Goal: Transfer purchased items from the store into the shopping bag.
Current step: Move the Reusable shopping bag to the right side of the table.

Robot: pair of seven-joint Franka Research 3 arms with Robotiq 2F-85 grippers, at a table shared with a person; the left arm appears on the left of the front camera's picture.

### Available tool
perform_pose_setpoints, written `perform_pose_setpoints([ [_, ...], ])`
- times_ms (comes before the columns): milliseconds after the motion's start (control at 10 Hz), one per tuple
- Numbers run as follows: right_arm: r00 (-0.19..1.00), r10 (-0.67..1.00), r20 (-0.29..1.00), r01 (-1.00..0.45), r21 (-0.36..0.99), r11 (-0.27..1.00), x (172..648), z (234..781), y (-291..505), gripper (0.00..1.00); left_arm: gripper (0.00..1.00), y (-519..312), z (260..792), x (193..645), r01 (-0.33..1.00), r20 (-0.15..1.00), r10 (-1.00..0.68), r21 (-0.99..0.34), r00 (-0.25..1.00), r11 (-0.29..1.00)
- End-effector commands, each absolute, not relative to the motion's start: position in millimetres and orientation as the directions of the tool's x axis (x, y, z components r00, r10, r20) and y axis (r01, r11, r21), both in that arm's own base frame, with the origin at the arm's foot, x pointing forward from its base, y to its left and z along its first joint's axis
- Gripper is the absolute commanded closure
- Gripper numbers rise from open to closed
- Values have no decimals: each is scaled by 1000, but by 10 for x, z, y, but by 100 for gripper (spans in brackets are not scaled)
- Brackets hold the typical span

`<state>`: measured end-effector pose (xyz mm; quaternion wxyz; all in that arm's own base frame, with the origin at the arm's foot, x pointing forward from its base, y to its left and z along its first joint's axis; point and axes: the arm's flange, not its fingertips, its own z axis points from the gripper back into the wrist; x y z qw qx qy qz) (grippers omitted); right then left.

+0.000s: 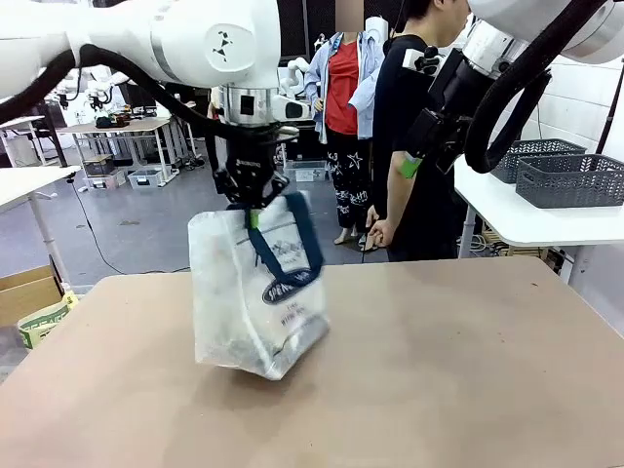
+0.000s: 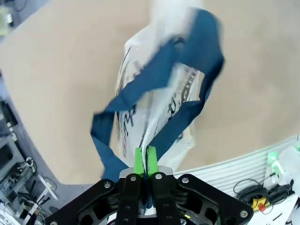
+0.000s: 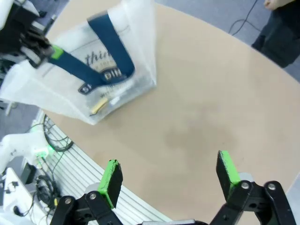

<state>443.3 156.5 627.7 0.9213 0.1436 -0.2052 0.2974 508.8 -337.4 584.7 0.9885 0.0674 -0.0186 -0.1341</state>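
The shopping bag (image 1: 255, 297), translucent white with navy straps and a dark oval logo, hangs tilted over the table with its lower corner touching the top. My left gripper (image 1: 255, 213) is shut on its upper edge by a navy strap (image 2: 154, 140), its green pads (image 2: 138, 159) pressed together on the film. Through the bag's wall (image 3: 119, 79) a slim yellowish item (image 3: 98, 107) shows among faint shapes of other purchased items. My right gripper (image 3: 168, 176) is open and holds nothing. It is high above the table's right side (image 1: 421, 146), apart from the bag. The store basket is out of view on this table.
A person in black (image 1: 414, 146) stands at the far edge, one hand (image 1: 376, 232) hanging by the table. Two dark grey lattice baskets (image 1: 565, 175) sit on a white side table (image 1: 531, 219) at the right. The brown tabletop (image 1: 439, 370) is bare around the bag.
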Motion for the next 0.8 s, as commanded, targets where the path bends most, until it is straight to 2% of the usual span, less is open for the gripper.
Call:
perform_pose_setpoints([
  [0, 743, 493, 453, -604, 138, 785, 4405, 6263, 1549, 0, 100, -3126, 6160, 5273, 124, 63, -140, 218, 988, 968],
  [300, 743, 493, 453, -604, 138, 785, 4405, 6263, 1549, 0, 100, -2665, 6311, 5362, 18, 116, -47, 240, 992, 971],
  [400, 743, 493, 453, -604, 138, 785, 4405, 6263, 1549, 0, 100, -2503, 6329, 5375, 28, 128, -55, 202, 990, 979],
  [700, 743, 493, 453, -604, 138, 785, 4405, 6263, 1549, 0, 100, -1945, 6319, 5380, 12, 171, -52, 226, 984, 974],
])
